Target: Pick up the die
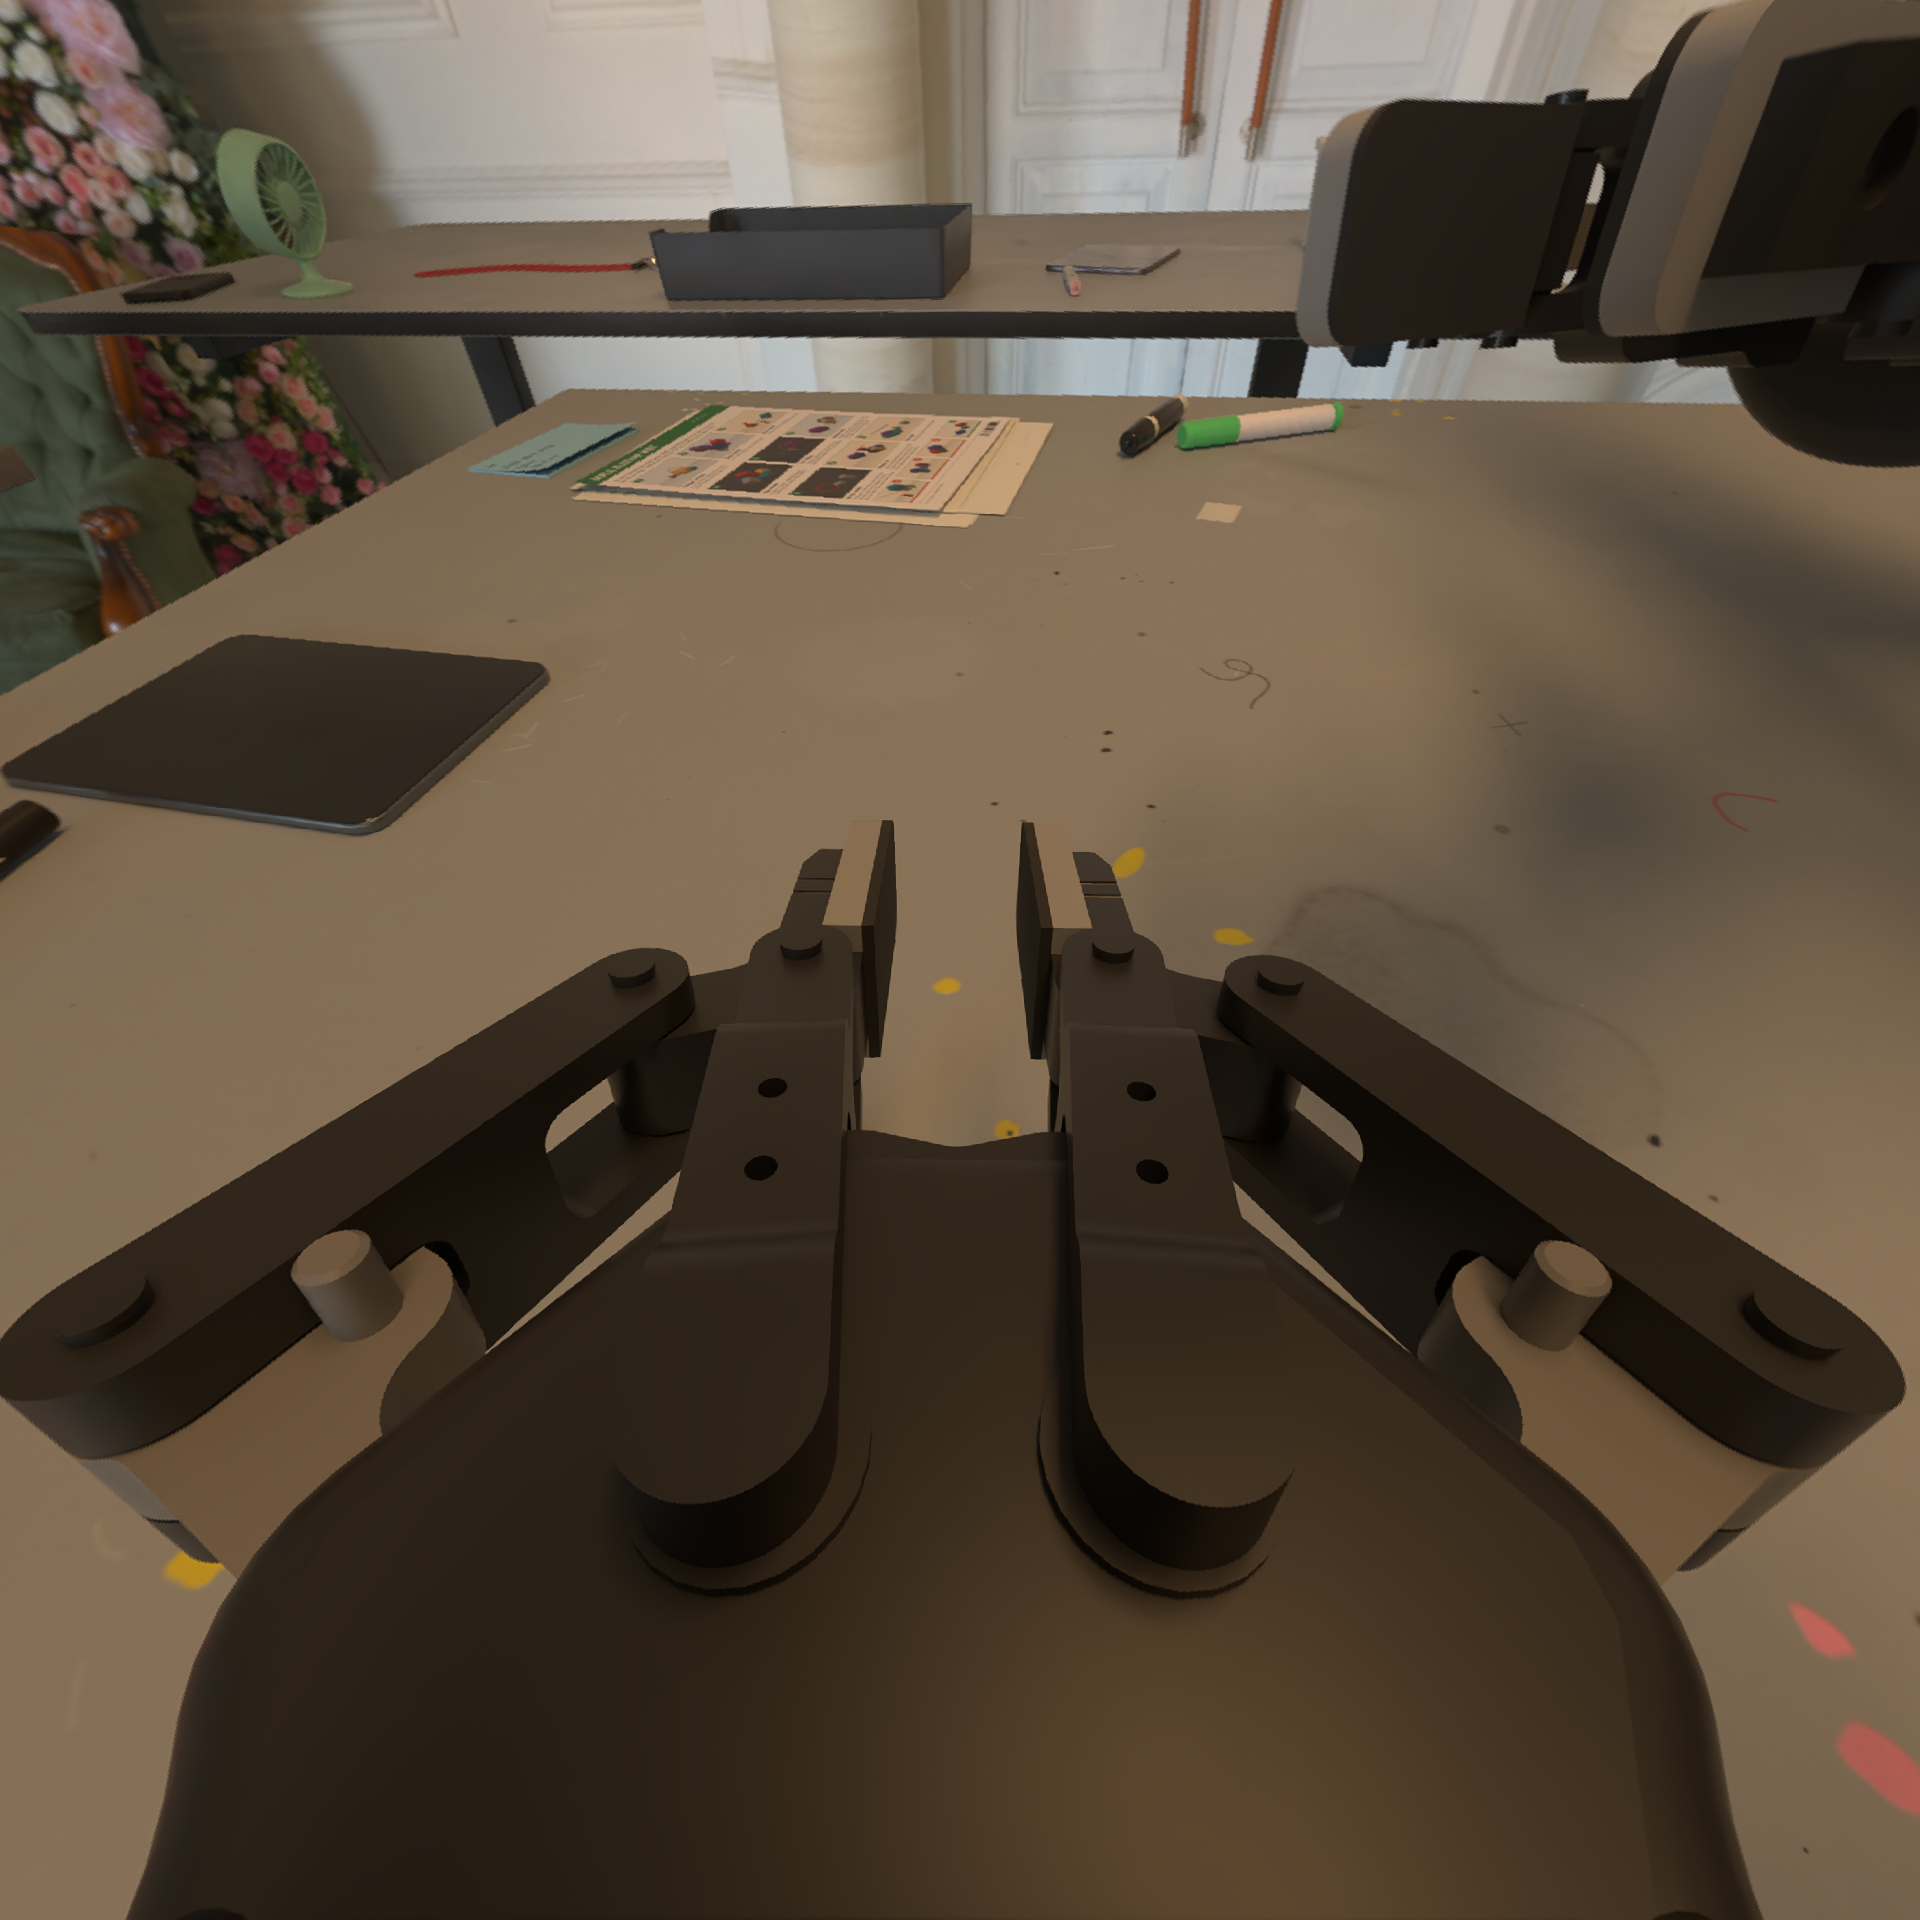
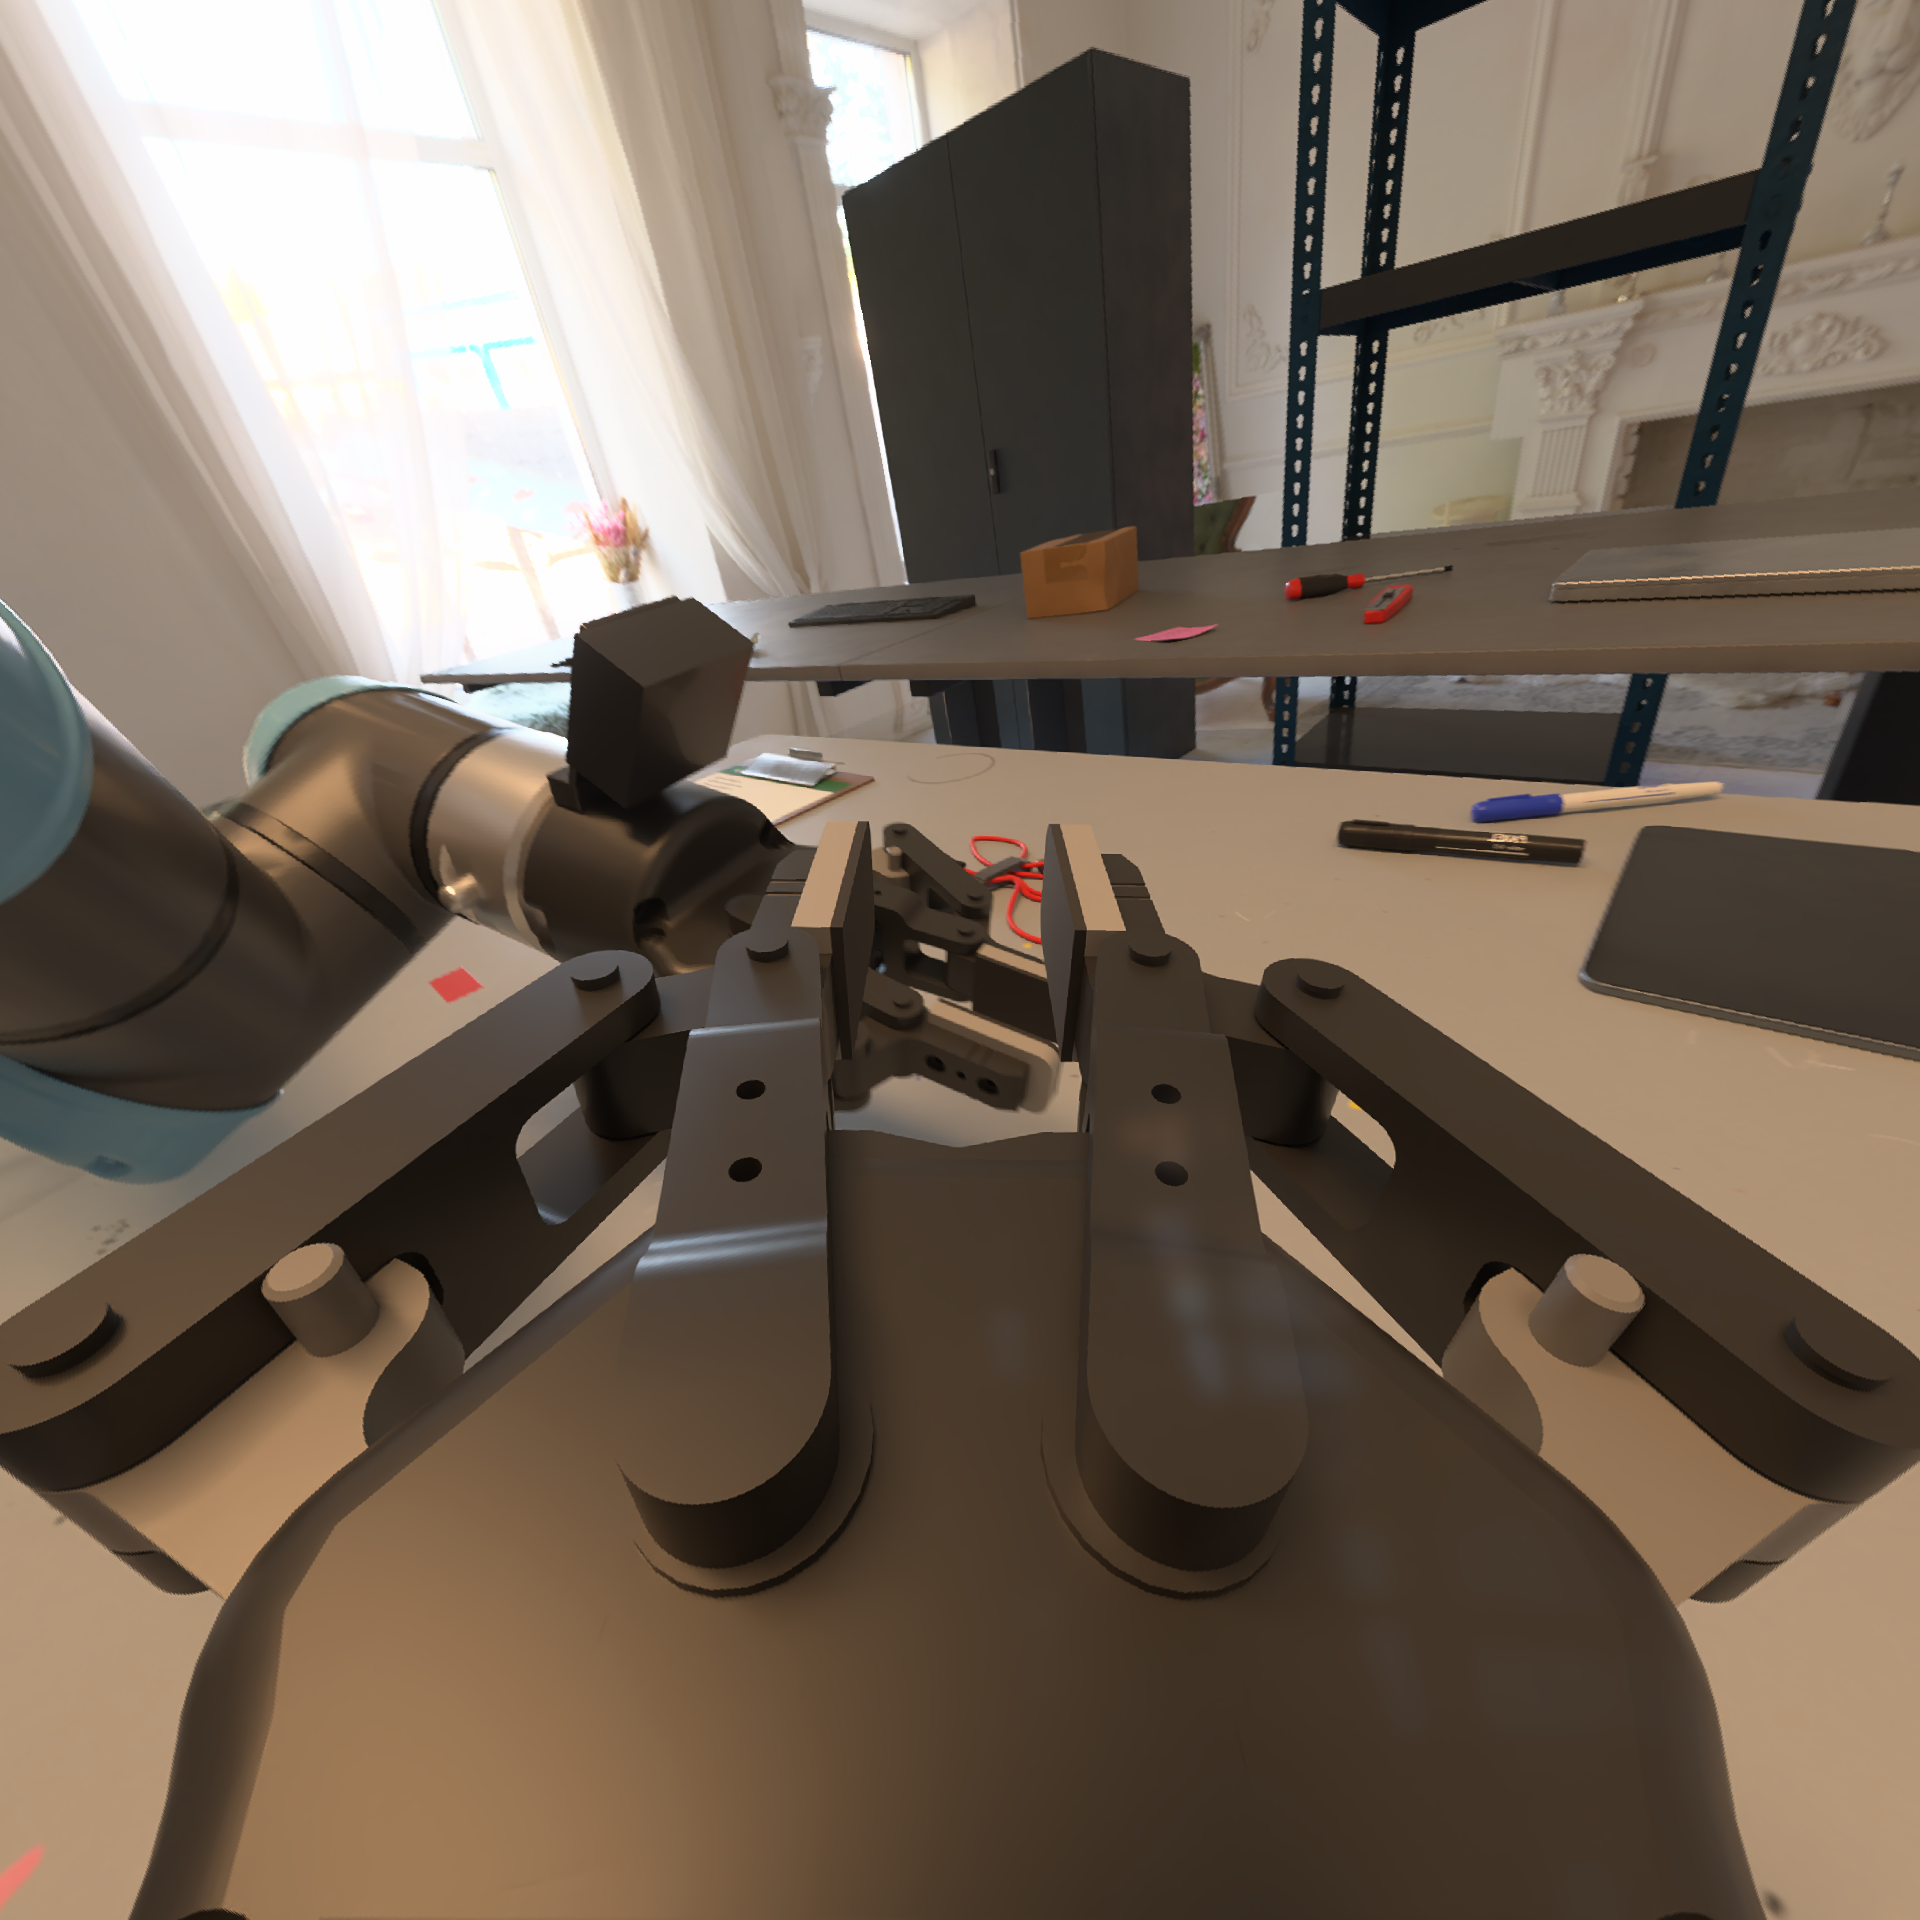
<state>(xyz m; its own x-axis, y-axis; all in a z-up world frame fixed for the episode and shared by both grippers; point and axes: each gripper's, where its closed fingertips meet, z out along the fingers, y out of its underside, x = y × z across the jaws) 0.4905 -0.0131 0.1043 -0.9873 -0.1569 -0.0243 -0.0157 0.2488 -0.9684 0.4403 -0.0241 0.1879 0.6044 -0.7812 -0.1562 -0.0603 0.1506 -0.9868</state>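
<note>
White panelled walls [image 1: 540, 94], sheer-curtained sunlit window [image 2: 343, 312], dark cabinet [image 2: 1029, 343], blue metal shelving [image 2: 1538, 260], ornate fireplace [image 2: 1683, 416]

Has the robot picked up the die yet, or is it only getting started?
Nothing looks done yet. The left gripper is open over bare table, with nothing between its fingers. The right gripper is open too, holding nothing, and looks toward the other arm. No die shows in either view, only markers, papers and a dark pad. Finding the die, closing on it and lifting it all remain.
</note>
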